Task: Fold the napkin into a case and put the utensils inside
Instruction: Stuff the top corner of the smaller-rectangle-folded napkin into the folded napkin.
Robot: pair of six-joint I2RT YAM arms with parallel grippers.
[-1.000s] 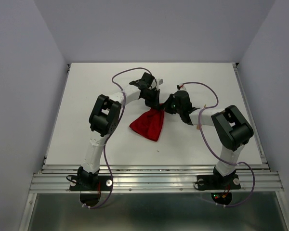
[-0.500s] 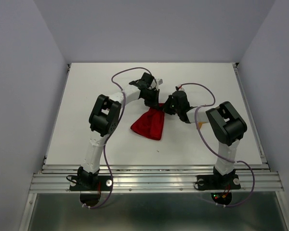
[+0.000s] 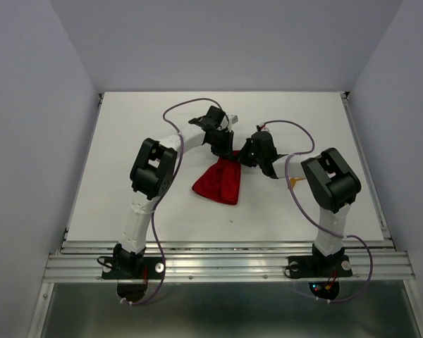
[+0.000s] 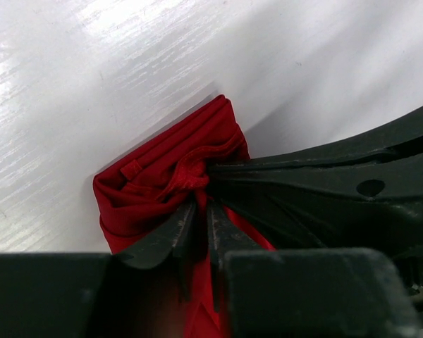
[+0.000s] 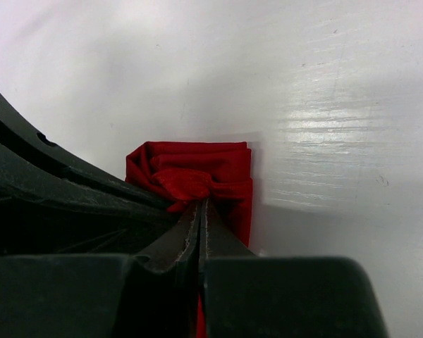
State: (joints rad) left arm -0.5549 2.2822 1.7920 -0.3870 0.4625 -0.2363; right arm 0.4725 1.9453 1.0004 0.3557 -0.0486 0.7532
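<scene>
The red napkin (image 3: 217, 184) lies bunched near the middle of the white table (image 3: 127, 141), its far end gathered between the two grippers. My left gripper (image 3: 228, 156) is shut on a pinched fold of the napkin (image 4: 155, 190), with its tips (image 4: 201, 201) at the bunched cloth. My right gripper (image 3: 242, 161) is shut on the same gathered end (image 5: 190, 165), right beside the left one, with its tips (image 5: 201, 202) at the cloth. A small orange bit (image 3: 294, 182) shows by the right forearm; I cannot tell if it is a utensil. No narrow case shape shows.
The two arms arch over the table's middle with purple cables (image 3: 190, 105) looping behind them. The table's raised side rails (image 3: 361, 155) run along the left and right edges. A tiny dark speck (image 3: 230, 222) lies near the front.
The right arm's elbow has swung left and toward the back. The napkin has shifted slightly with the grippers. Both grippers stay shut on the cloth.
</scene>
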